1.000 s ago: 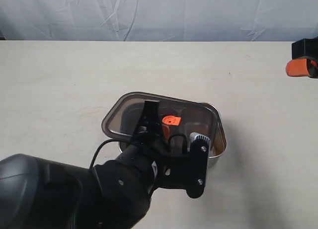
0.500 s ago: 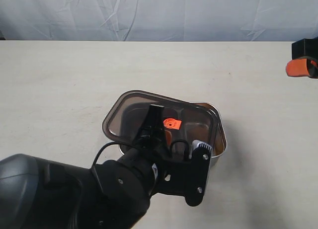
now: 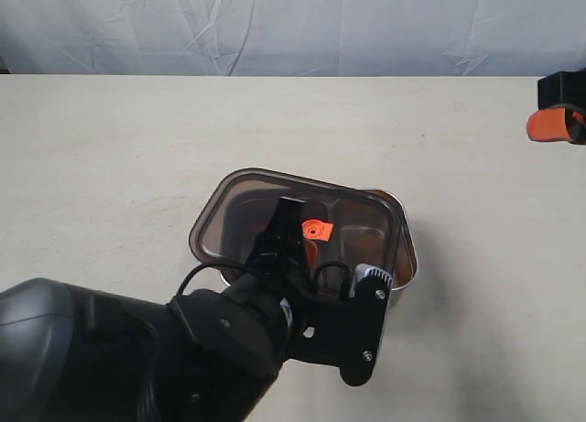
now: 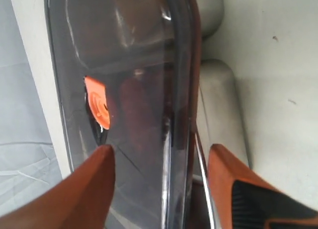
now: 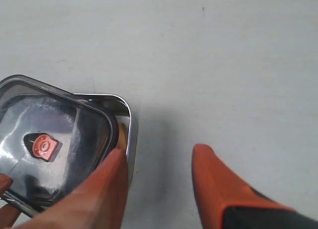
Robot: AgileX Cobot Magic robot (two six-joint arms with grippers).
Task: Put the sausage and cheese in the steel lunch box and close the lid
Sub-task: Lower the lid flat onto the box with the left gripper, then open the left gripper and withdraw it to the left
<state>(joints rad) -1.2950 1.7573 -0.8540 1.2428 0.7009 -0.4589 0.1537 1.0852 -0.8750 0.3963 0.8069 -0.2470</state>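
No text, label, brand or number can be read in any view. The orange valve [image 5: 43, 146] on the lid [image 3: 243, 207] shows only a round shape, without any legible sign.

Left arm [image 3: 137, 358] partly hides steel lunch box [image 3: 408, 257].

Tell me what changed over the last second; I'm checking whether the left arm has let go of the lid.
The left gripper has spread wider and drawn back slightly toward the bottom of the exterior view, its jaws now loose on either side of the lid's rim. The lid shifted a touch the same way. Unchanged: the lid lies askew over the steel lunch box, and the right gripper waits open at far right.
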